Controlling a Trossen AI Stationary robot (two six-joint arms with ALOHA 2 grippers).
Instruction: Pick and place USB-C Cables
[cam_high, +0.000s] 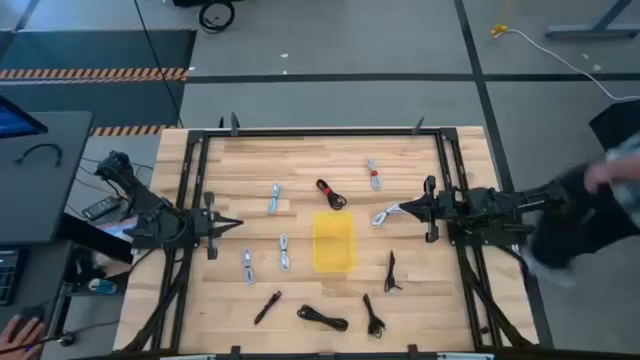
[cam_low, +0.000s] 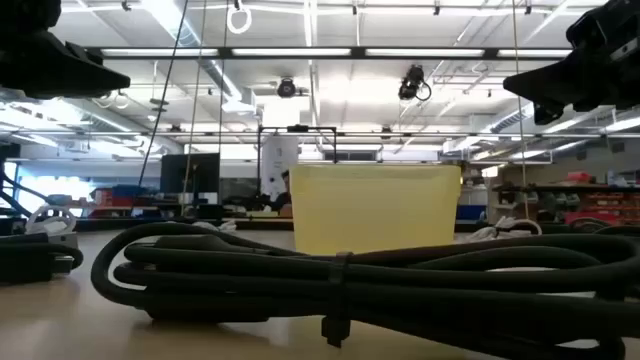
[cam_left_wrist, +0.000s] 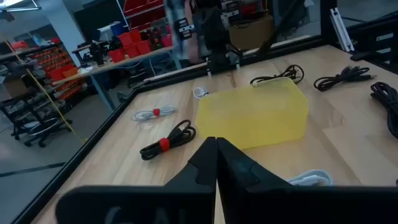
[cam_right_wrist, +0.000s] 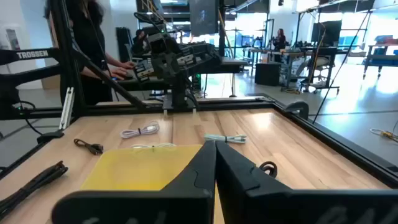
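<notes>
Several short bundled USB-C cables lie flat on the wooden table around a yellow bin. Light grey ones lie to its left. A white one and a red-tied grey one lie to its right and far right. A red-tied black one lies just beyond it. Black ones lie near the front edge. My left gripper is shut and raised left of the bin. My right gripper is shut and raised beside the white cable, clear of it.
A black frame runs round the table top. A person stands past the right edge, and a hand shows at the near left. In the low view a black cable bundle fills the foreground in front of the bin.
</notes>
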